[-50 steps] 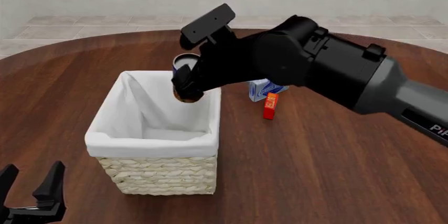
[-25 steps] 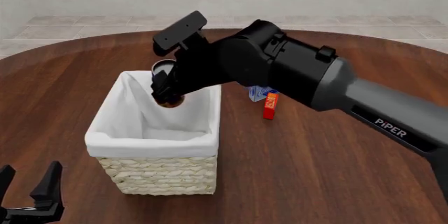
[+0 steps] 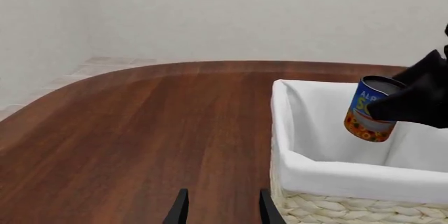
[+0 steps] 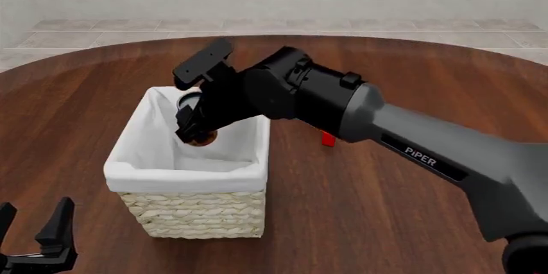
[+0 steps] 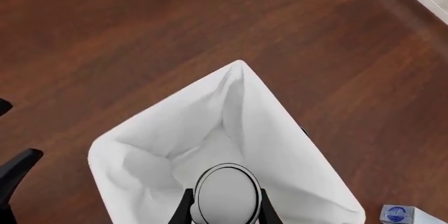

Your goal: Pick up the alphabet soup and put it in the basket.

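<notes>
Moved from 3 o'clock rim to above basket (image 4: 184,178) middle: right gripper (image 5: 224,203) clamped on soup can (image 3: 370,109). Release next, likely. Left gripper (image 3: 218,208) apart, idle.

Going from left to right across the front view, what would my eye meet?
Black left tool → woven straw-coloured basket with white cloth lining → small red-orange box → grey forearm marked PiPER.
</notes>
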`<act>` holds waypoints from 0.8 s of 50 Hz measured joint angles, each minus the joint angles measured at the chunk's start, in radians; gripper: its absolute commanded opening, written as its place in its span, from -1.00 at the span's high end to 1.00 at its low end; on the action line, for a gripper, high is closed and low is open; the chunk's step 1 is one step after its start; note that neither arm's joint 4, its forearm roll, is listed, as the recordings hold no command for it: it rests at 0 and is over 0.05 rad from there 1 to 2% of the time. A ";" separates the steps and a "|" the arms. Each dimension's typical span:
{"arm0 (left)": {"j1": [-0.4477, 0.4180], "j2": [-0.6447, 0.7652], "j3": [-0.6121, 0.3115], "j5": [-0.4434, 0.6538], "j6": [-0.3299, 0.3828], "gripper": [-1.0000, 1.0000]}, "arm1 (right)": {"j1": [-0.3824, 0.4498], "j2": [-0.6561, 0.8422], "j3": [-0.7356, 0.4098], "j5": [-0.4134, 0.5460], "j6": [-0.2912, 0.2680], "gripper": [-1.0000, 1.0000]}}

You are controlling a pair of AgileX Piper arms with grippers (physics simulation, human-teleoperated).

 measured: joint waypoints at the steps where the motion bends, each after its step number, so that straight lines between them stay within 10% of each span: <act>1: 0.000 0.000 0.000 0.000 0.000 -1.00 | 0.000 0.003 0.001 -0.002 0.001 1.00; 40: -0.002 0.008 0.000 -0.004 0.000 -1.00 | 0.010 0.048 0.046 -0.042 0.038 1.00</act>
